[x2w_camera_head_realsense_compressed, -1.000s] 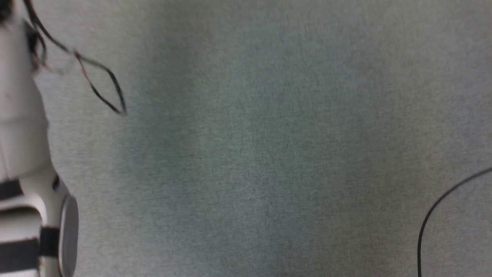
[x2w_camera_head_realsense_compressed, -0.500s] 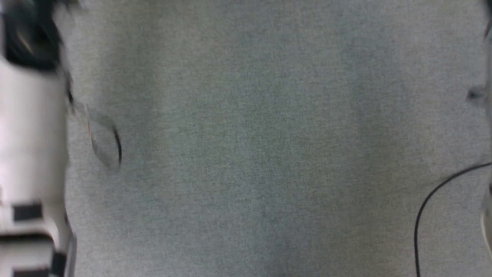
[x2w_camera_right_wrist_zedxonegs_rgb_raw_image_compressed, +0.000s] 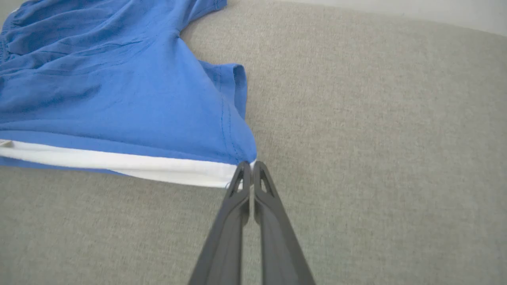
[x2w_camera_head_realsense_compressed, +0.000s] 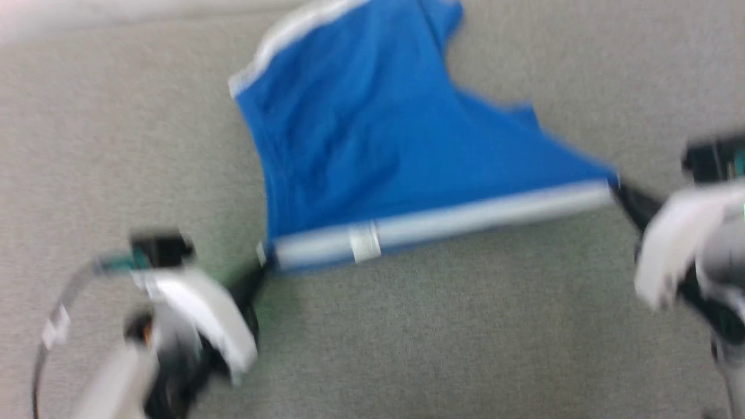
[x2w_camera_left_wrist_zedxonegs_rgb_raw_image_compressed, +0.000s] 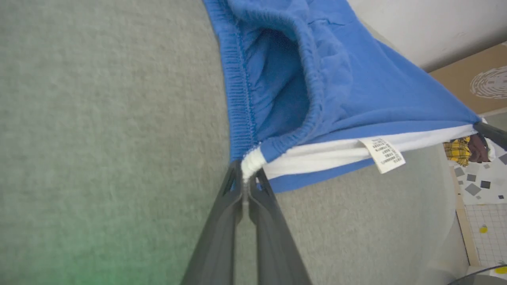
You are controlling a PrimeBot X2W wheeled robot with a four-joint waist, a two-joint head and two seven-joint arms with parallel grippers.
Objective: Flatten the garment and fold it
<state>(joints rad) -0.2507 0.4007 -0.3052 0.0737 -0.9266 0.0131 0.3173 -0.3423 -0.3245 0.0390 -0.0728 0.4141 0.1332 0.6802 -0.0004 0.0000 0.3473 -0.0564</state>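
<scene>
The royal blue garment hangs stretched between my two grippers over the grey cloth surface, its white side stripe taut along the near edge. My left gripper is shut on the waistband corner where the stripe ends. My right gripper is shut on the leg hem corner of the same stripe. The elastic waistband gapes open in the left wrist view, and a white care label dangles from the stripe. The head view is motion-blurred.
A pale wall rises beyond the surface. Past the surface edge lie a brown board, a yellow checked item and patterned floor. A cable loop trails by my left arm.
The head camera has swung, so the garment and both grippers have come into view where earlier only bare grey cloth, a pale forearm and cables showed.
</scene>
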